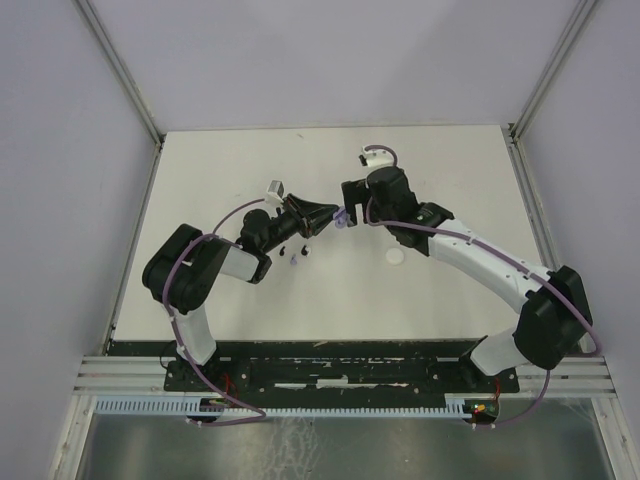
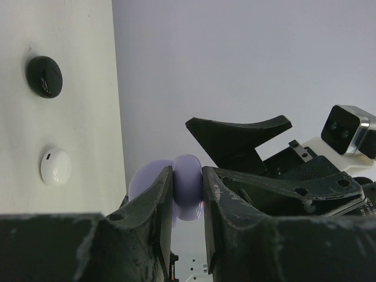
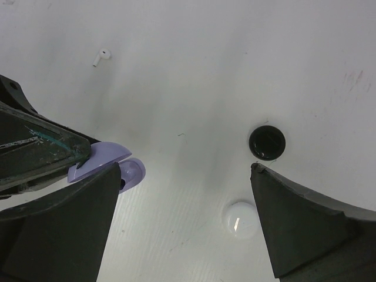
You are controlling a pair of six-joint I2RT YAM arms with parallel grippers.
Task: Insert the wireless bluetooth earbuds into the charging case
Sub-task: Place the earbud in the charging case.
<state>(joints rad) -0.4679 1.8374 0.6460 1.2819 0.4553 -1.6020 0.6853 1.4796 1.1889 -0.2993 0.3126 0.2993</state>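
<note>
Grips lilac charging case [image 2: 188,179] in left jaws; holds right jaws wide apart beside it. Risks knocking case loose on contact.

This is a robotics lab test cell, not a lived-in room; a bare white table [image 1: 440,300] is boxed in by plain pale panel walls [image 1: 60,150] set in aluminium corner posts [image 1: 120,70]; the left arm [image 1: 200,275] and right arm [image 1: 490,262] stand on a black mounting plate [image 1: 340,372] fixed across aluminium rails [image 1: 120,374] at the near edge; a slotted cable duct [image 1: 330,408] and looped purple cables [image 1: 383,148] complete the rig.
</note>
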